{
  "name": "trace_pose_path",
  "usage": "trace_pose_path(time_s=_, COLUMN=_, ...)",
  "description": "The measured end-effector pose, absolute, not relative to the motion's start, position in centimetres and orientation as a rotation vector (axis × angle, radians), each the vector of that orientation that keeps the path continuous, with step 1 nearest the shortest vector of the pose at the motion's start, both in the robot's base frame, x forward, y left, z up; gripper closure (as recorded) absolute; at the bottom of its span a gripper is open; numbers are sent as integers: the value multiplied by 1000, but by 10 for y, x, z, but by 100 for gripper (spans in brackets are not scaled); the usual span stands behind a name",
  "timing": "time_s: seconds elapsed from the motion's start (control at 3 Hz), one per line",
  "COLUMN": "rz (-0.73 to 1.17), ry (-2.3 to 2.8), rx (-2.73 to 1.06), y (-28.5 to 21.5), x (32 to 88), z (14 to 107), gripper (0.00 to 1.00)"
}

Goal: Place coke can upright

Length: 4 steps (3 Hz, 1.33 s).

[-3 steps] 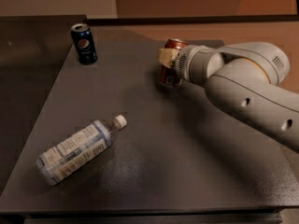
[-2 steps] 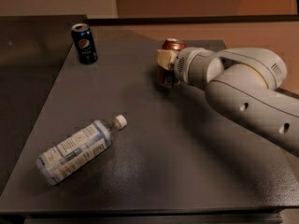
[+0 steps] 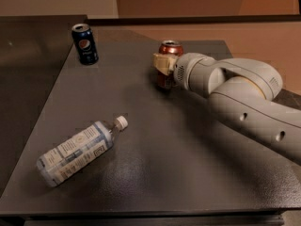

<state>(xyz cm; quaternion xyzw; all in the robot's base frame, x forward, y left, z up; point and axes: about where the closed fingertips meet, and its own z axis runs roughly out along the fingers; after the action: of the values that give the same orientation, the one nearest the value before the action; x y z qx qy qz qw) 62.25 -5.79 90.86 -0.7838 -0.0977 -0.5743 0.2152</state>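
Note:
The coke can (image 3: 170,49) is red with a silver top and stands upright at the back middle of the dark table (image 3: 188,173). My gripper (image 3: 164,68) comes in from the right and is closed around the can's body. One tan finger (image 3: 162,62) lies across the can's front, hiding part of its middle. The base of the can is at the table surface or just above it; I cannot tell which.
A dark blue Pepsi can (image 3: 85,44) stands upright at the back left. A clear water bottle (image 3: 77,149) with a white cap lies on its side at the front left. My white arm (image 3: 244,107) crosses the right side of the table.
The can now sits more upright in the gripper, with its top showing clearly. The wrist has turned and the arm has shifted slightly. The bottle and the Pepsi can have not moved.

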Motion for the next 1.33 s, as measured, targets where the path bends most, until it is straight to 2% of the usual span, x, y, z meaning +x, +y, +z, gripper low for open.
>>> trace_pose_path(time_s=1.33, rz=-1748, ry=-436, rx=-1985, y=-67, x=621, z=912, gripper=100)
